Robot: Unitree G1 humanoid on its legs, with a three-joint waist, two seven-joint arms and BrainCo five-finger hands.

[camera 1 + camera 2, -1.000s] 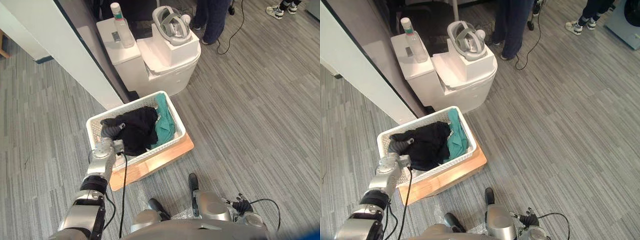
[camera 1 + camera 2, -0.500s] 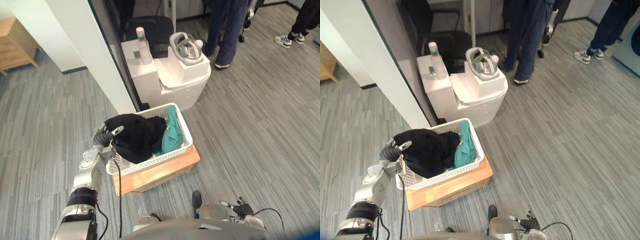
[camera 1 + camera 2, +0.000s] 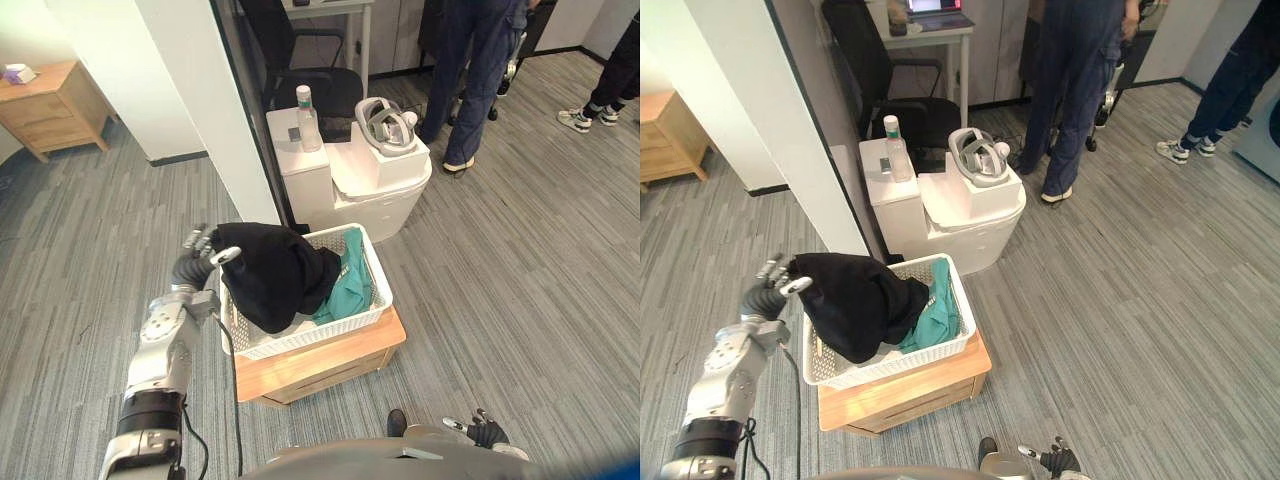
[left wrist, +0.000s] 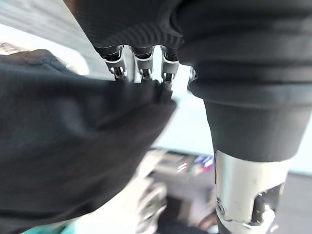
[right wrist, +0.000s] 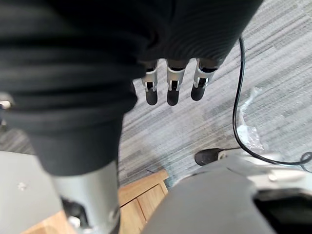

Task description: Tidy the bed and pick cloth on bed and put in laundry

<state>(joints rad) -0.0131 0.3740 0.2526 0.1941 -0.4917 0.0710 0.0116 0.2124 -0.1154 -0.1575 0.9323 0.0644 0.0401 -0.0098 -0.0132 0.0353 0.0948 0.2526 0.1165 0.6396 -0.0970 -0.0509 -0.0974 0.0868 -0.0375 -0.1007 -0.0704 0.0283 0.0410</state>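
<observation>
At centre left, the left hand (image 3: pixel 203 248) pinches a plain black cloth (image 3: pixel 275 280), bunched and draped over the left rim of the white basket (image 3: pixel 310 335), beside a green cloth (image 3: pixel 347 285). At lower right, the right hand (image 5: pixel 168 87) hangs with loose fingers.

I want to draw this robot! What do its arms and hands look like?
The left arm is shiny silver-grey metal in rounded sections with a black band between them. The left hand and right hand each have silver fingers with dark tips, and a dark ribbed cover over the back and wrist.
</observation>
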